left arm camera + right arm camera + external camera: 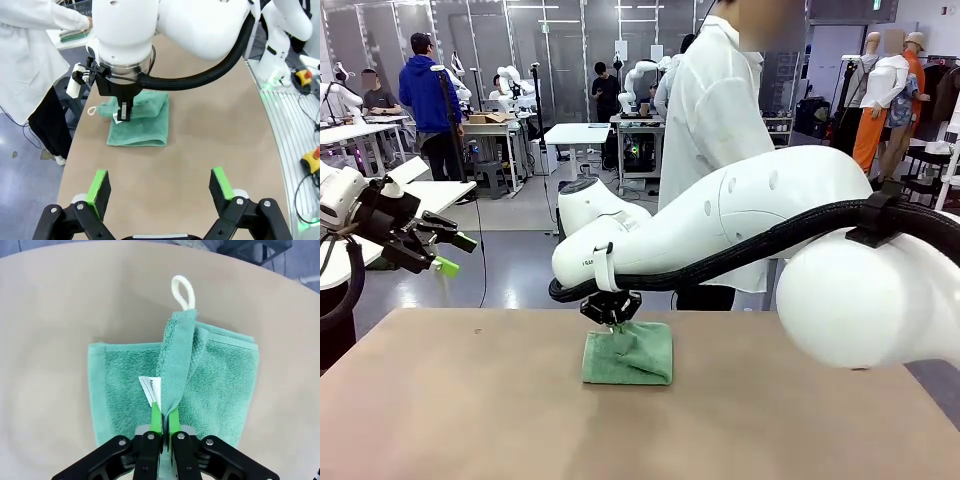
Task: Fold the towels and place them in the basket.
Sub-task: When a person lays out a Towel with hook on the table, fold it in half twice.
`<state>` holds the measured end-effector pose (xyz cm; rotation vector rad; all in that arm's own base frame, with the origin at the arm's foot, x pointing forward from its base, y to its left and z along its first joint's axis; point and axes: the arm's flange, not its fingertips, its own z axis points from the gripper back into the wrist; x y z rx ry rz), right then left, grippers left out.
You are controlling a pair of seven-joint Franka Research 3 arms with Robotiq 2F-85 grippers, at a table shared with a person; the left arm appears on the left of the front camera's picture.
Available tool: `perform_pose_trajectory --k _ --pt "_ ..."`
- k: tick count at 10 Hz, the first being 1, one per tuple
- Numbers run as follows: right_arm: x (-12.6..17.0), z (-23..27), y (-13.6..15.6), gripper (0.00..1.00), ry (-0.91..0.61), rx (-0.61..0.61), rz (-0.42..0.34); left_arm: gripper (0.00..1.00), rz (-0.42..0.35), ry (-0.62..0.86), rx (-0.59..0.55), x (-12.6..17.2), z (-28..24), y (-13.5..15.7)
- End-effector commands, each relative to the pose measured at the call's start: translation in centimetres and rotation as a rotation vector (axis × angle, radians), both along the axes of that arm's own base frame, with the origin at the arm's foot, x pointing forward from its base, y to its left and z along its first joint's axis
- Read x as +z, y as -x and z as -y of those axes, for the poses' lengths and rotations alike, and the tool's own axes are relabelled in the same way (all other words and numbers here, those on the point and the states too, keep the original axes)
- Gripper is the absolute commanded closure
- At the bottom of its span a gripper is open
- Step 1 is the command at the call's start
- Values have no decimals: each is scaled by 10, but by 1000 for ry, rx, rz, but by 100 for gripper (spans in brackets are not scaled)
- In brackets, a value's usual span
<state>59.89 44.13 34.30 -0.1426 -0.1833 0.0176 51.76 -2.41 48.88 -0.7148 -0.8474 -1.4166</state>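
Here a smooth tan table (470, 400) runs across the foreground, its far edge meeting a grey floor (520, 270); beyond it lies a wide workshop hall with other white tables and people standing well off; a person (715, 120) in a white coat stands at the table's far side; the mint green towel (628, 353) lies folded on the table near that far edge, roughly in the middle; the right gripper (164, 415) points down at it with its green pads pinched tight on a raised ridge of the cloth, so that a fold stands up between them while the rest lies flat; a white loop (182, 290) sticks out from the towel's end and a small white label (150, 387) shows beside the pinched fold, its print too small to read; the left gripper (453, 253) hangs in the air off the table's left side, jaws spread wide and holding nothing; the bulky right arm (740, 220) covers the person's lower half in the front view; in the left wrist view the person's hand (90, 22) rests on something green on a side surface, cut off and hard to make out
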Motion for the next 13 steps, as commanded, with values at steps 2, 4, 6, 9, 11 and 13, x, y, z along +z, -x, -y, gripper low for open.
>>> perform_pose_trajectory --k 2,4,6,9,11,13 --pt "5 -10 6 100 -36 35 -42 0 14 -1 -7 1 -1 1" --pt "0 -13 7 100 -57 47 -55 0 14 -1 -7 1 -1 1" --pt "0 -12 6 74 -110 31 -51 0 14 -1 -7 1 -1 1" --pt "1 -9 9 50 -127 26 -54 0 14 -1 -7 1 -1 1" --pt "8 -2 19 31 -141 33 -57 0 14 -1 -7 1 -1 1" --pt "26 40 34 12 -218 18 -61 0 14 -1 -7 1 -1 1"
